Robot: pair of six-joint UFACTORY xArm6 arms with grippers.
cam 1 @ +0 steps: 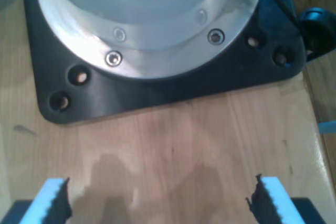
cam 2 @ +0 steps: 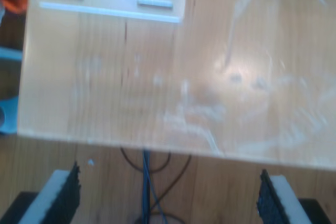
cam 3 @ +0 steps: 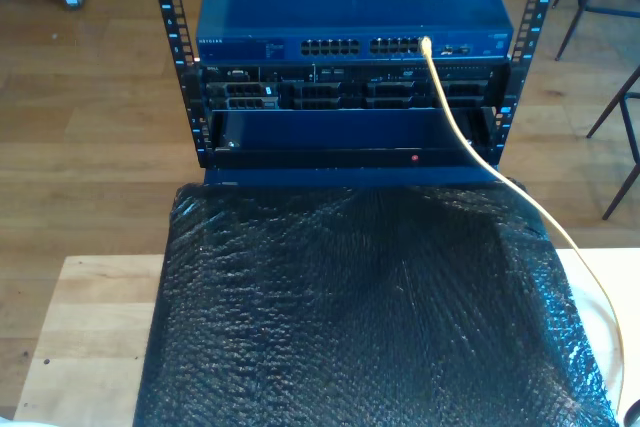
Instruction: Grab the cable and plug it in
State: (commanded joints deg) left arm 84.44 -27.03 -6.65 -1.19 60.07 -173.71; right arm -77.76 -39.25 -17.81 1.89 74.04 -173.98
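The pale cream cable (cam 3: 457, 129) runs from the exterior view's right edge, over the black sheet, up to the blue network switch (cam 3: 350, 7) in the rack. Its plug (cam 3: 426, 45) sits in a port on the switch's front, toward the exterior view's right. My first gripper (cam 1: 157, 203) is open above bare wooden tabletop, with nothing between its white-backed black pads (cam 1: 59, 200). My second gripper (cam 2: 168, 198) is also open and empty, hanging past the edge of a wooden table (cam 2: 184, 77).
A black base plate (cam 1: 157, 95) carrying a round metal flange (cam 1: 147, 19) is bolted to the wood ahead of my first gripper. Blue and dark cables (cam 2: 148, 182) lie on the floor below my second gripper. A black bubbled sheet (cam 3: 360, 307) covers the table in front of the rack.
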